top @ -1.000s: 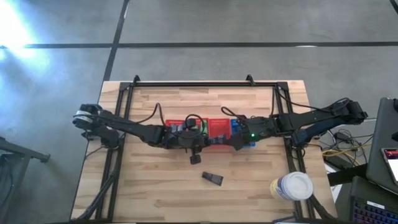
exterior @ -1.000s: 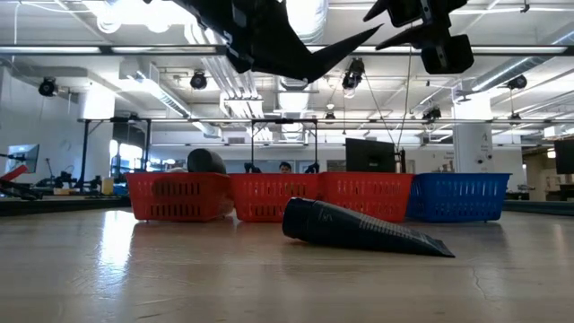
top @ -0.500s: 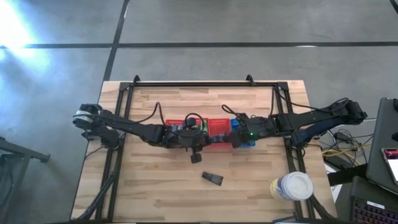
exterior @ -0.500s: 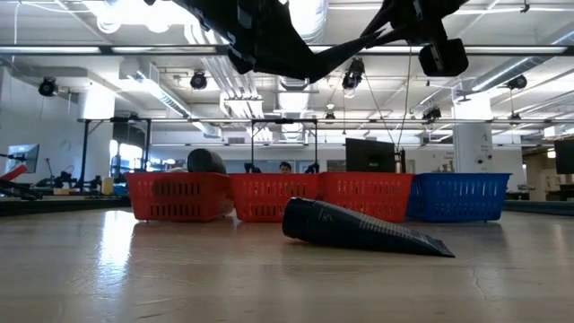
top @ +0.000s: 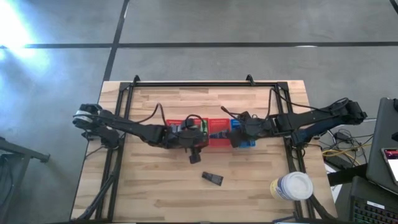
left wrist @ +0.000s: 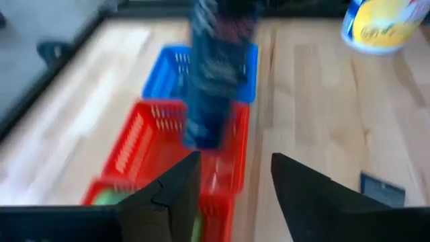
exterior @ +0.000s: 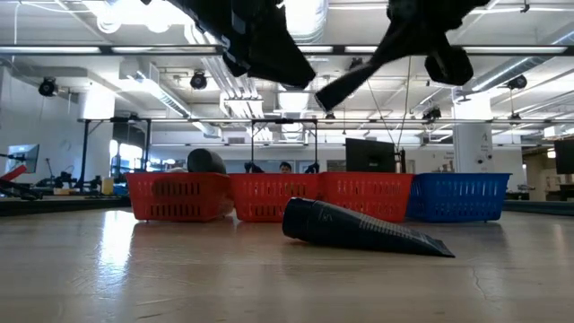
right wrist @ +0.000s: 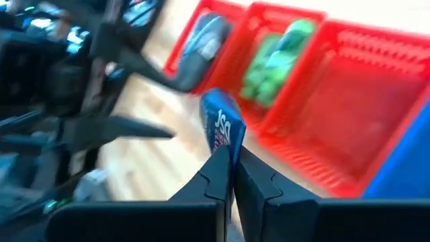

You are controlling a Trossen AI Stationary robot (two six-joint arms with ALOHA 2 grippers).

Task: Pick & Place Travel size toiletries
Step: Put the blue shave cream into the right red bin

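Dark-blue toiletry tube [right wrist: 222, 132] is pinched in the right gripper [right wrist: 232, 176], fingers clamped on its lower end, so it sticks straight out past the fingertips. From above, that gripper [top: 219, 135] hangs over the row of mesh baskets, about where the red baskets [top: 217, 129] meet the blue basket [top: 239, 126], with the tube's long axis running along the row toward the left arm. So I'd guess the drop is straight down from there, though I can't say which basket it's meant for. The left gripper [top: 195, 151] sits just in front of the red baskets with fingers spread and nothing between them. One dark tube [top: 212, 179] lies alone on the wooden table [top: 149, 193], nearer the left arm. There's white lettering on the held tube, too blurred to read. Green packets [right wrist: 279, 54] are already in one red basket.
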